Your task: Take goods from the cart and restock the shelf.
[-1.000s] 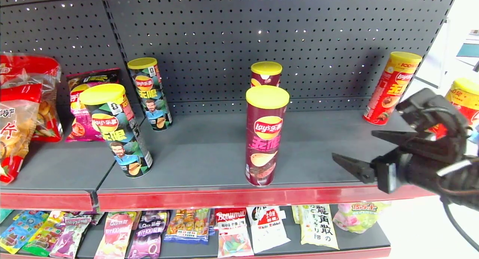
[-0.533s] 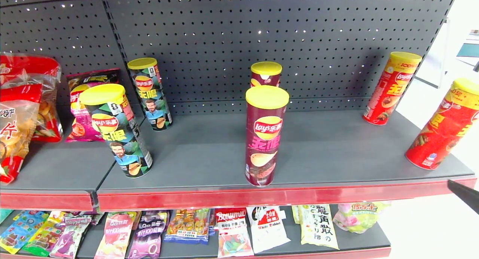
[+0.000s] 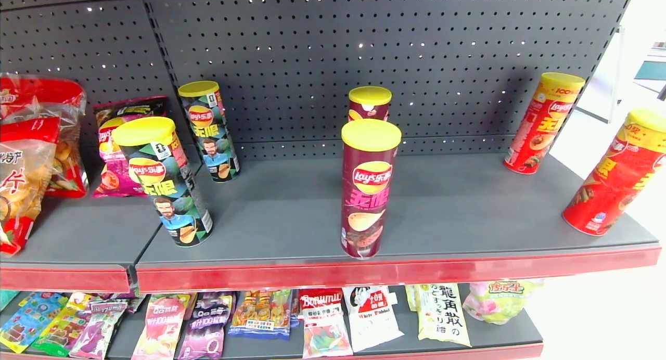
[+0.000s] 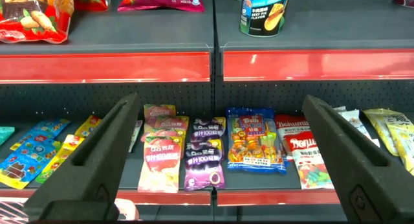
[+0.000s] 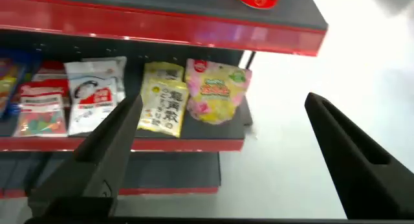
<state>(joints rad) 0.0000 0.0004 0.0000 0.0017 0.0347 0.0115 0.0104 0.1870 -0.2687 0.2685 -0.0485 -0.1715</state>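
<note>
On the grey upper shelf (image 3: 442,209) a red chip can (image 3: 614,172) stands at the front right corner, with a second red can (image 3: 543,123) behind it by the pegboard. Two maroon cans (image 3: 369,188) stand one behind the other in the middle. Two dark cans (image 3: 164,180) with a man's face stand to the left. My left gripper (image 4: 220,100) is open and holds nothing, level with the lower shelf's candy bags (image 4: 200,159). My right gripper (image 5: 224,100) is open with nothing in it, below the upper shelf's right end, facing snack bags (image 5: 162,98).
Bagged snacks (image 3: 36,152) fill the upper shelf's left end. A red price rail (image 3: 364,271) runs along the shelf's front edge. The lower shelf (image 3: 499,334) holds a row of flat bags. Open white floor (image 5: 291,172) lies past the shelf's right end.
My open right gripper has drawn back from the shelf's right end and dropped out of the head view. The front red can stays standing where it was.
</note>
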